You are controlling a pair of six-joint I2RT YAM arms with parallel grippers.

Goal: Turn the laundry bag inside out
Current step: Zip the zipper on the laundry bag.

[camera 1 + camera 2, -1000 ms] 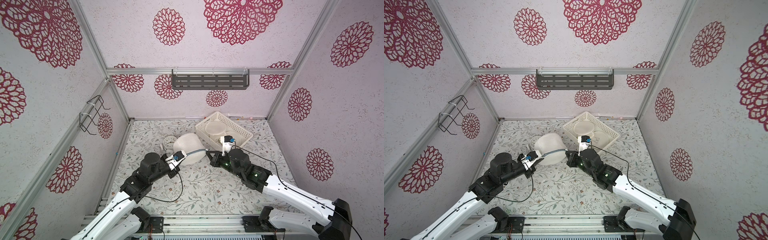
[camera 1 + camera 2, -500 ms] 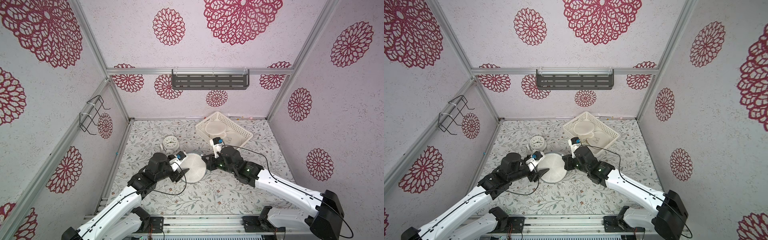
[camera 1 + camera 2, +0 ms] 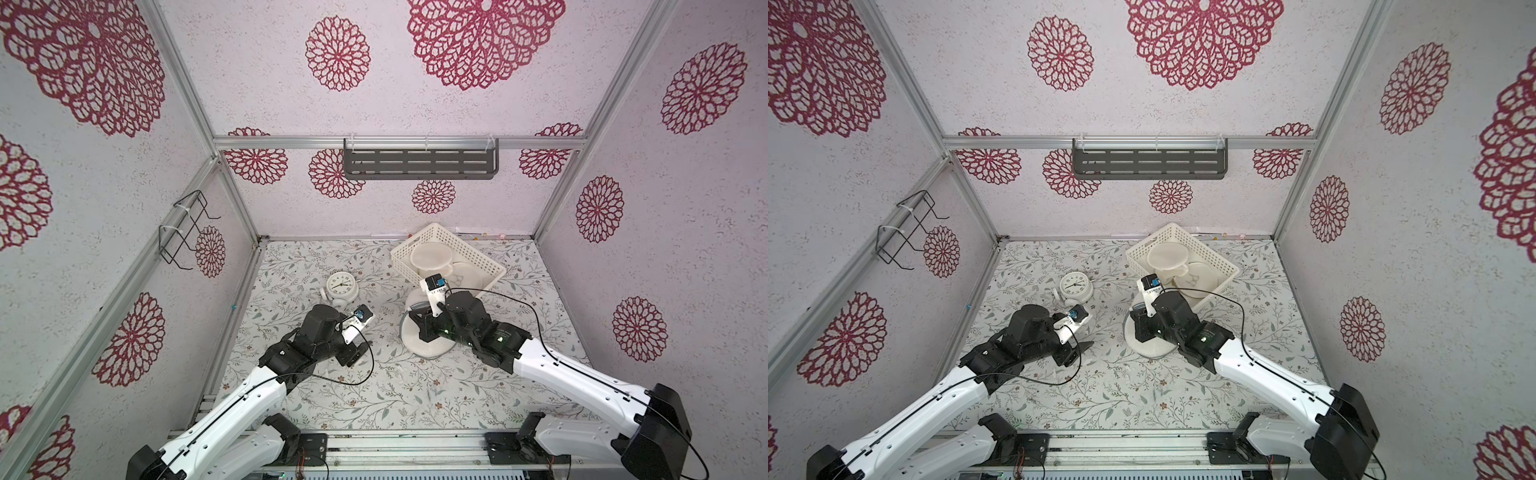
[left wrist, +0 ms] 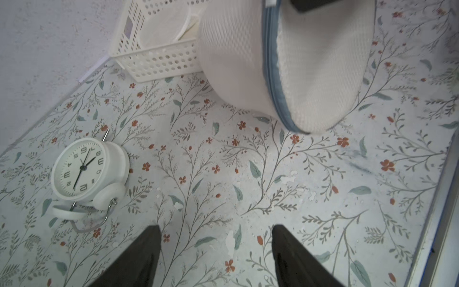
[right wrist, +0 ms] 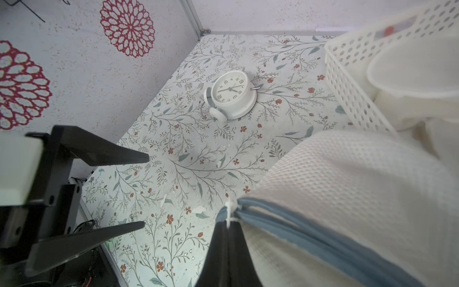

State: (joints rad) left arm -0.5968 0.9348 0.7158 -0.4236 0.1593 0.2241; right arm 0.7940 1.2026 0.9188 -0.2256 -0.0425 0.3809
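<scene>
Withdrawn from the laundry bag (image 3: 415,347) since the earlier frame, the left gripper (image 4: 216,228) stands apart with jaws spread and empty, while the right gripper (image 5: 227,228), jaws pressed together, pinches the bag's blue zip edge (image 5: 310,232), the bag hanging above the desk (image 3: 374,395) in front of the white basket (image 3: 478,255).

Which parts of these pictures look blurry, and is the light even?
Left wrist view: the white mesh laundry bag is soft up close, the white alarm clock crisp. Right wrist view: the white perforated plastic basket looks blurred. Both top views: sharp, evenly lit.
</scene>
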